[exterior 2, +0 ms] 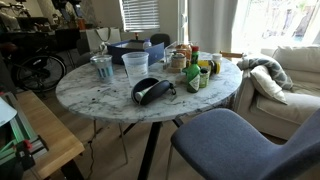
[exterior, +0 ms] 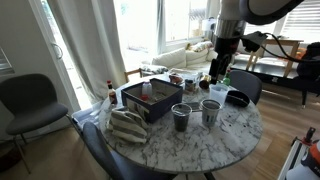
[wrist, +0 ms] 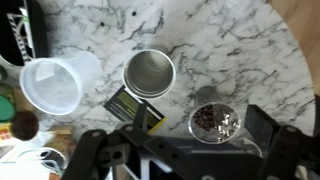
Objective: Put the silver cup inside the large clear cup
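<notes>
Living room: sofa (exterior 2: 290, 70), marble table (exterior 2: 110, 100).

- On the table (wrist: 230, 50), the silver cup (wrist: 149, 73) stands between the large clear cup (wrist: 58, 82) and another tumbler (wrist: 214, 120).
- All three stand apart; the tumbler is nearest the table's edge.

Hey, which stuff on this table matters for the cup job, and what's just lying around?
For the job: silver cup, large clear cup, gripper.
Lying about: dark tumbler, black glasses case, blue box, bottles, cloth.
</notes>
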Controlling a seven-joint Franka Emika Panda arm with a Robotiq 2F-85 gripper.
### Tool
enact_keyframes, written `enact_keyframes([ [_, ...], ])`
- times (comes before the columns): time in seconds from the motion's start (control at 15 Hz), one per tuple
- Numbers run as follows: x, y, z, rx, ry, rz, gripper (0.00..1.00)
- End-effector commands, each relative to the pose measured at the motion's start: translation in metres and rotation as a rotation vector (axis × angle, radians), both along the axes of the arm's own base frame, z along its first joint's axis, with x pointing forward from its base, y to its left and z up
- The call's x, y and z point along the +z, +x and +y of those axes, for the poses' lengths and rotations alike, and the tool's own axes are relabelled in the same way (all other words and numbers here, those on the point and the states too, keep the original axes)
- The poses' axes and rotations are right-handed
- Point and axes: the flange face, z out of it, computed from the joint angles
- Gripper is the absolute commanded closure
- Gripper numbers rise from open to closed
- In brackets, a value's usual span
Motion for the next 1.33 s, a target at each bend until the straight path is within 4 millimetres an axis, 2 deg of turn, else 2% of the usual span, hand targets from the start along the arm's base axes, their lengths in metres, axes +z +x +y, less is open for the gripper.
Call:
enact_keyframes([
  [0.0,-0.031,0.03,0.042,0.135,0.037,0.054,0.0],
  [0.13,-0.039,0.043,0.047,0.179,0.013,0.099,0.0],
  [0.2,-0.03,0.023,0.043,0.132,0.009,0.055,0.0],
  [0.4,-0.039,0.039,0.048,0.162,0.009,0.089,0.0],
  [0.53,-0.041,0.055,0.025,0.055,0.009,0.018,0.0],
  [0.73,-0.062,0.074,-0.043,-0.057,0.054,0.031,0.0],
  [1.0,-0.097,0.08,-0.126,-0.201,0.085,0.118,0.0],
  [1.07,-0.103,0.08,-0.139,-0.231,0.091,0.138,0.0],
  [1.13,-0.089,0.073,-0.12,-0.199,0.085,0.106,0.0],
  [1.2,-0.095,0.073,-0.13,-0.212,0.088,0.12,0.0],
  [1.27,-0.095,0.073,-0.131,-0.212,0.087,0.121,0.0],
])
